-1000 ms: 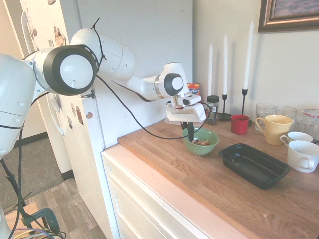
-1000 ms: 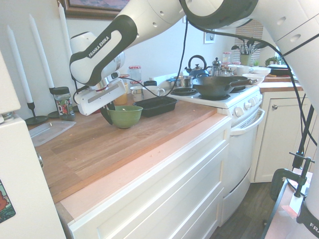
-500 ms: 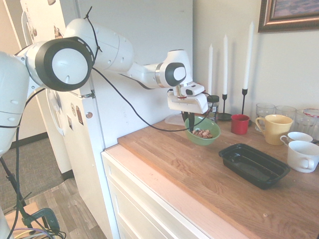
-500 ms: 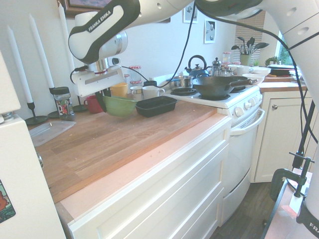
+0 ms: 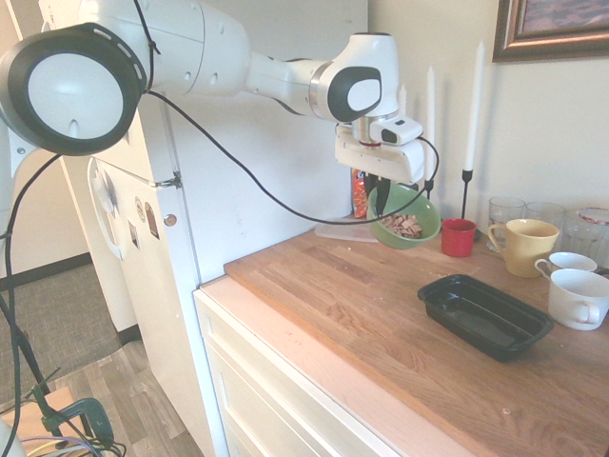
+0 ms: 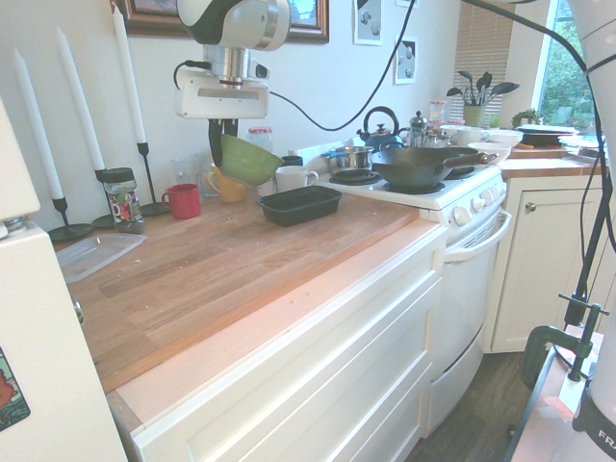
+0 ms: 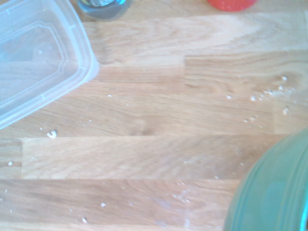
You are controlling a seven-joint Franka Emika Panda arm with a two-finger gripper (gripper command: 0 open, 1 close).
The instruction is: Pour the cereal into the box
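One green bowl (image 5: 404,218) is seen in the first exterior view, lifted clear of the worktop (image 5: 381,314) and pinched at its rim by the gripper (image 5: 381,204), whose fingers are pressed together on the bowl wall. The cereal (image 5: 401,226) is held inside it as a loose tan heap. The bowl is tipped so that its mouth faces partly toward the camera; the heap is judged to be kept in by the lower wall. The box (image 5: 484,315) lies on the worktop well apart from the bowl, lower and nearer the camera, with its long axis running diagonally from the worktop's middle toward the mugs. It looks empty, so the pour is judged not yet begun, and the height is presumably kept to clear the rim.

From the second exterior view the bowl (image 6: 248,159) is seen hanging under the gripper (image 6: 224,144), above and to the left of the box (image 6: 299,204), its mouth turned away from the camera. The box's long axis is set roughly across the picture.

In the wrist view only a green arc of the bowl (image 7: 274,192) is shown, over bare wood strewn with crumbs, beside a clear plastic container (image 7: 38,57).
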